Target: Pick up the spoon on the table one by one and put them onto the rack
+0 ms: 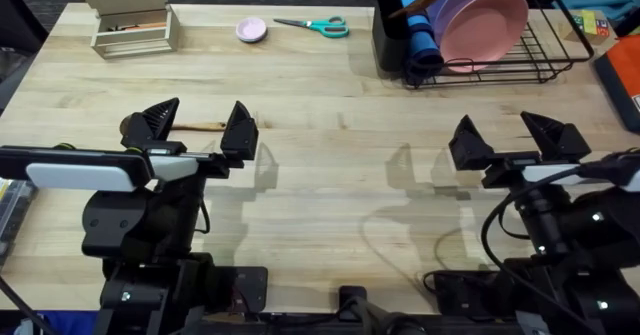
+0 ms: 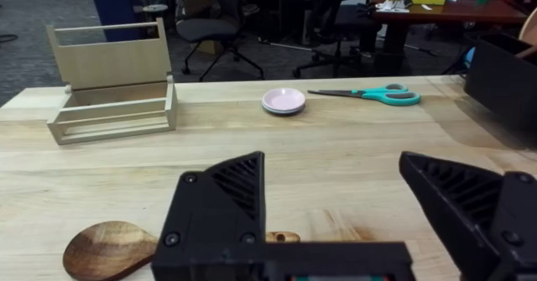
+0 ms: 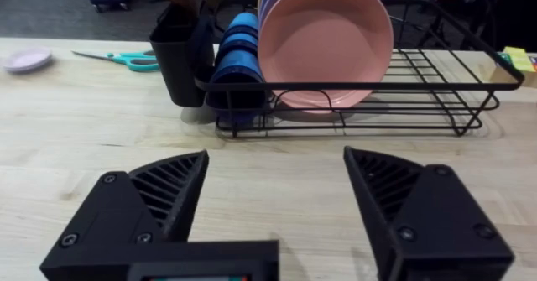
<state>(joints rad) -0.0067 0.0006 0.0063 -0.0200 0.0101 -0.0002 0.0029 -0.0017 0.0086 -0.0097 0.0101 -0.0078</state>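
Wooden spoon point(image 2: 109, 249) flat on the table point(image 1: 330, 165), beneath the wide-open, empty left hand point(image 1: 198, 125).

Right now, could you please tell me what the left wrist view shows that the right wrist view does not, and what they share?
Left wrist view alone: the wooden spoon lying on the table just past the open left gripper, and the beige tiered box. Right wrist view alone: the open right gripper, the black wire rack with its pink plate and stacked blue cups. Both share the teal scissors, the small pink dish and the black utensil holder.
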